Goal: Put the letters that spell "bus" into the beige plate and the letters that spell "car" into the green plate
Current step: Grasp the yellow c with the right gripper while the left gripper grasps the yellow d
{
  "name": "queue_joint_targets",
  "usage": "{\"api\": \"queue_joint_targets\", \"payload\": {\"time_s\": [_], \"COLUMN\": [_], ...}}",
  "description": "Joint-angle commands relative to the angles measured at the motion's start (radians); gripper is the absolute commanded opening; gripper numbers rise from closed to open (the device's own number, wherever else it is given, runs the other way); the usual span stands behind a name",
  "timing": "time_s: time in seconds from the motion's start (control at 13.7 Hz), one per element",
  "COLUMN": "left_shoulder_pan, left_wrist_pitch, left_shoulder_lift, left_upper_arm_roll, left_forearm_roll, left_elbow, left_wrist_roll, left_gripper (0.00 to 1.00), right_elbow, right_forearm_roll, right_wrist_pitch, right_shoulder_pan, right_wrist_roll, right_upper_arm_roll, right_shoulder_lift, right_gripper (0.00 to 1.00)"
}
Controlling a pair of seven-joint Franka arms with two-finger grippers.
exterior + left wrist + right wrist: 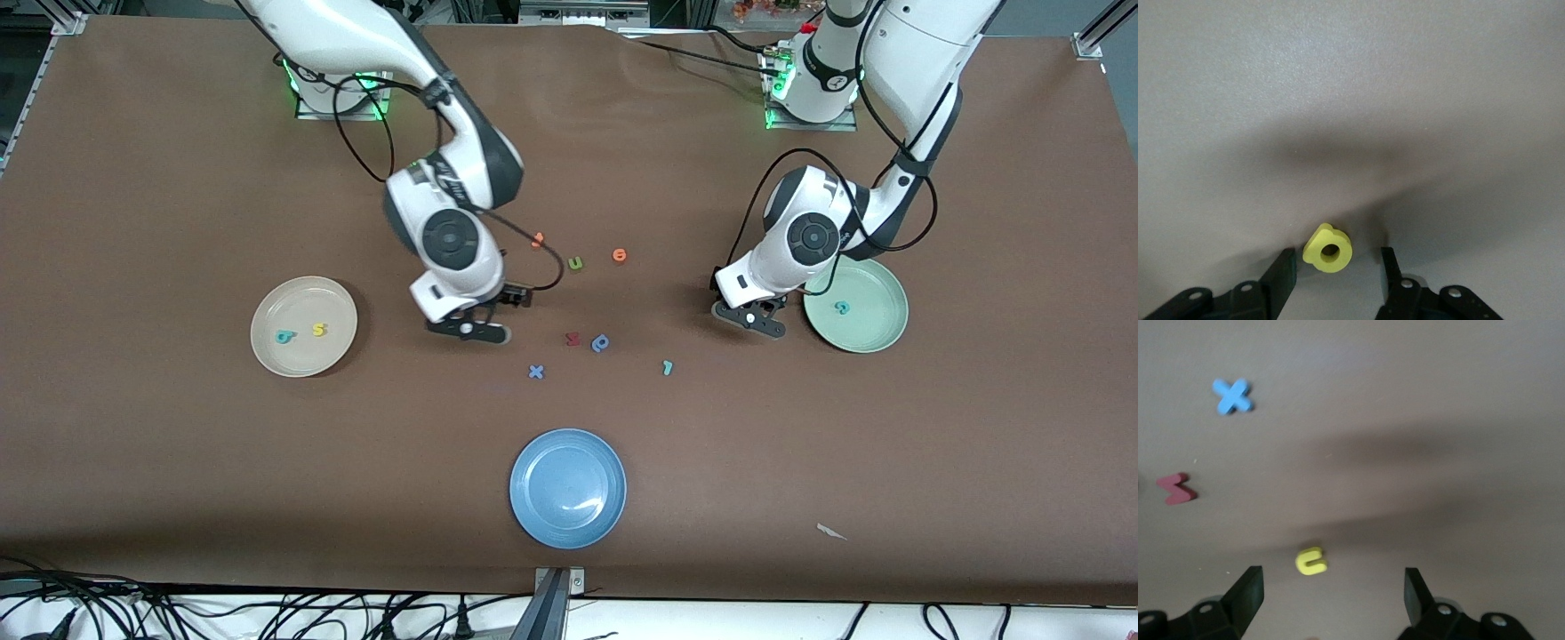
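— What do you have under the right gripper (1328, 590)?

— You see its two fingers (1248, 590) standing wide apart above the brown table (1418, 420), with the yellow u (1311, 561) lying flat between them, touching neither.

— Anything else?

— A red z (1175, 488) and the blue x (1232, 396), each apart from the u.

Matt brown cloth-like table cover (178, 178) lying smooth; blue plate (533, 498) showing glossy glaze; yellow a (1328, 249) looking soft, matt foam.
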Motion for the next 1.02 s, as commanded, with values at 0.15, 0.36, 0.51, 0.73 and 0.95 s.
{"api": "queue_joint_targets", "payload": {"time_s": [0.15,0.36,0.51,0.73,0.95], "left_shoulder_pan": [-0.005,-0.005,-0.005,-0.003,0.007], "left_wrist_pitch": [0.011,0.011,0.011,0.000,-0.040], "left_shoulder_lift": [0.004,0.002,0.001,-0.020,-0.066], "left_upper_arm_roll": [0.001,0.001,0.001,0.001,0.001], "left_forearm_roll": [0.032,0.032,0.032,0.031,0.031], "left_elbow": [0.004,0.004,0.004,0.004,0.003], "left_wrist_roll": [-0.007,-0.007,-0.007,-0.006,-0.003], "left_gripper": [0.52,0.28,0.13,0.10,0.09], "right_elbow": [-0.027,-0.070,-0.076,-0.090,-0.096], "right_forearm_roll": [0.019,0.017,0.017,0.017,0.017], "right_wrist_pitch": [0.093,0.158,0.173,0.173,0.173], "right_shoulder_pan": [0.048,0.051,0.057,0.059,0.059], "right_wrist_roll": [0.003,-0.006,-0.008,-0.009,-0.006], "right_upper_arm_roll": [-0.007,-0.007,-0.007,-0.006,0.011], "right_shoulder_lift": [0.053,0.061,0.067,0.067,0.064], "right_gripper": [0.96,0.95,0.95,0.92,0.86]}}
